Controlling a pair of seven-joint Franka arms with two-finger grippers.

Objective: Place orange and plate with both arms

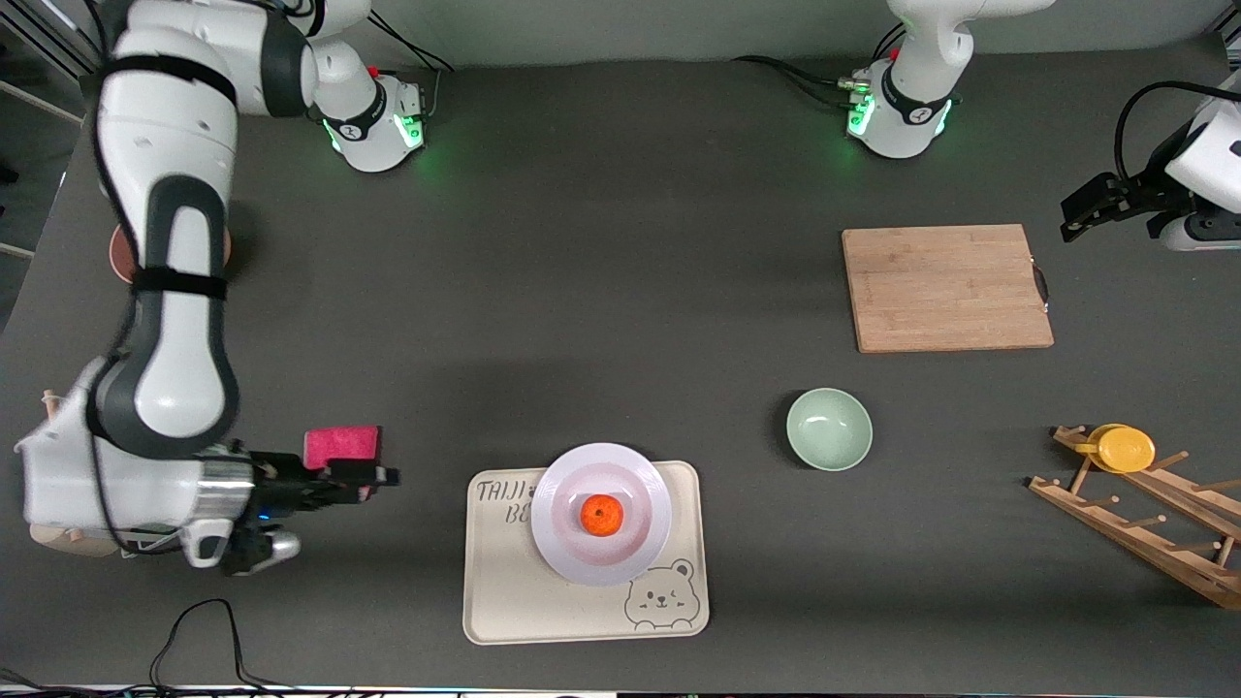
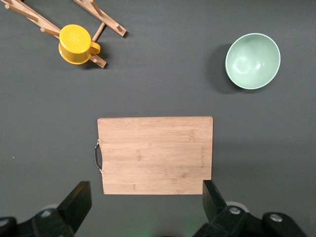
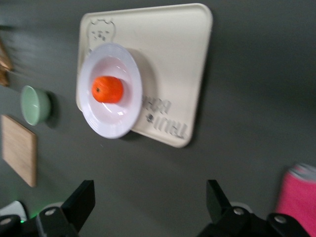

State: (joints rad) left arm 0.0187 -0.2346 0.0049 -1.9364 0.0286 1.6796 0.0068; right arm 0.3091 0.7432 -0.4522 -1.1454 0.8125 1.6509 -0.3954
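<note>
The orange [image 1: 602, 515] lies in the middle of the white plate [image 1: 648, 490], which stands on the cream bear tray [image 1: 504, 591] near the front camera. They also show in the right wrist view: the orange [image 3: 107, 89] on the plate [image 3: 111, 129]. My right gripper [image 1: 383, 477] is open and empty, well above the table beside the tray toward the right arm's end; in the right wrist view [image 3: 149, 190] only bare table lies between its fingers. My left gripper [image 1: 1074, 221] is open and empty, up in the air beside the cutting board at the left arm's end.
A pink cloth [image 1: 341, 445] lies below my right gripper. A mint-green bowl [image 1: 829, 428] and a bamboo cutting board [image 1: 945, 288] lie toward the left arm's end. A wooden rack [image 1: 1144, 514] holds a yellow cup [image 1: 1123, 448]. A reddish bowl [image 1: 118, 257] lies under the right arm.
</note>
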